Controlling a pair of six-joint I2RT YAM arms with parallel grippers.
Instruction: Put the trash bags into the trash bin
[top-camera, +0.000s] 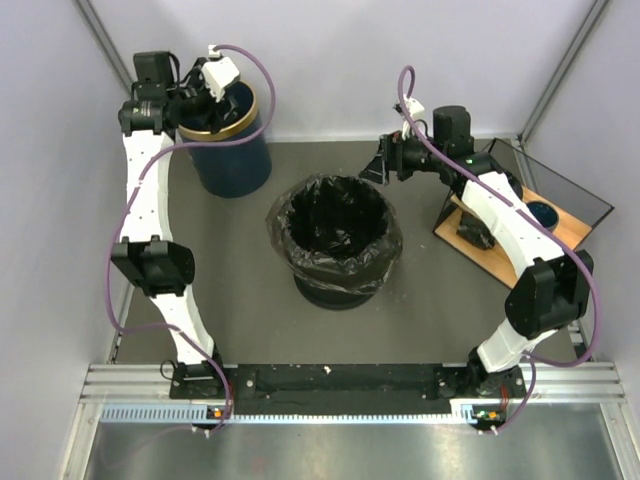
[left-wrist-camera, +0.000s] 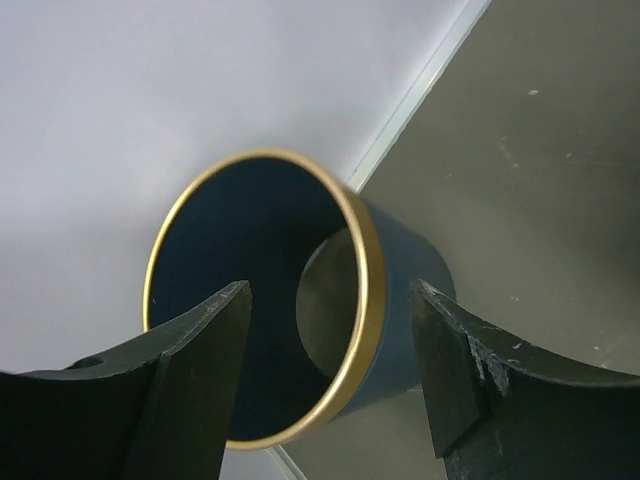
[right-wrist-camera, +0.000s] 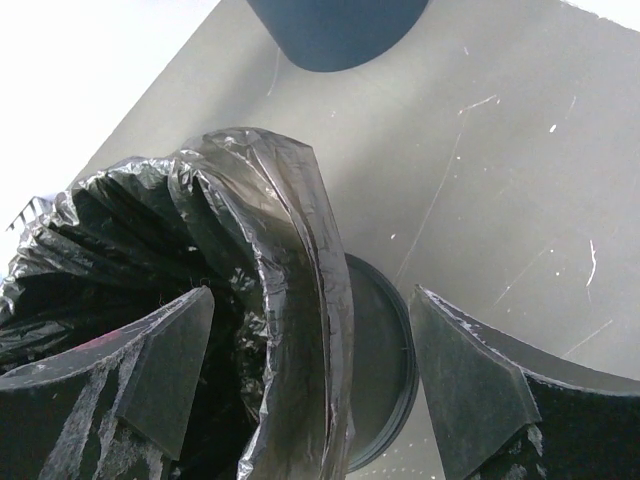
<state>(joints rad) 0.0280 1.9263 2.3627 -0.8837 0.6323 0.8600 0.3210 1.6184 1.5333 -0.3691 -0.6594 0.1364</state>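
Both left gripper & right gripper are seen apart, empty; trash bag is judged thin, slippy, best pinched at rim.

Obstacles:
- Dark navy cylindrical bin with gold rim, far left by the back wall. Your left gripper hangs at its open mouth.
- Glossy black plastic film bag, draped over a round container at table centre.
- Wooden tray, at the right edge.

Free room: you can pass over the bare grey table between bin and bag, and along the near strip.
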